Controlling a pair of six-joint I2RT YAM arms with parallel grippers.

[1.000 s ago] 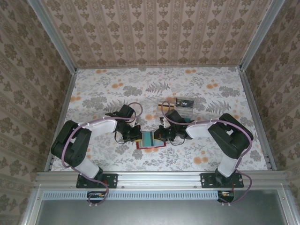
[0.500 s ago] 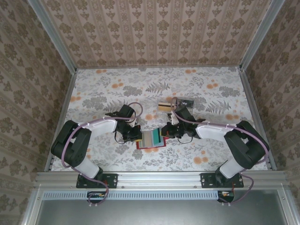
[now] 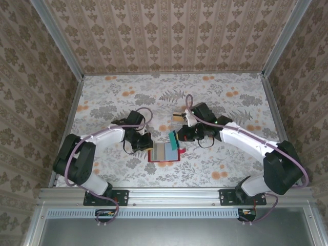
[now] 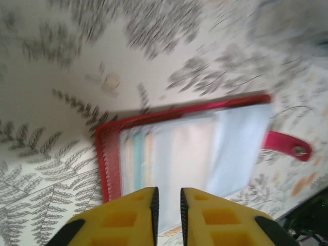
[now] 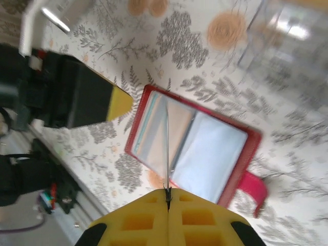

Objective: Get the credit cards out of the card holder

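The table point(image 3: 102, 97), covered in a flower-and-fern print, fills the floor of the walled cell. The left arm point(image 3: 102, 138) and the right arm point(image 3: 241, 138) both reach in toward the near middle of it.

There the red wallet point(image 3: 164, 154) lies open and flat, pale sleeves facing up, between the two grippers and a little nearer than both.

The left gripper point(image 3: 145, 142) sits just beside the wallet's far left corner. In its wrist view its yellow fingers point(image 4: 128, 215) are slightly parted with nothing between them, over the wallet's edge.

The right gripper point(image 3: 180, 136) hangs over the wallet's far right corner, grasping a teal card point(image 3: 173, 139). The card is clear of the sleeves and is seen edge-on from the right wrist.

A tan card point(image 3: 178, 116) lies in a clear plastic box farther back, near the right arm.

The wallet's red tab point(image 4: 287, 146) sticks out from its right side onto the cloth.
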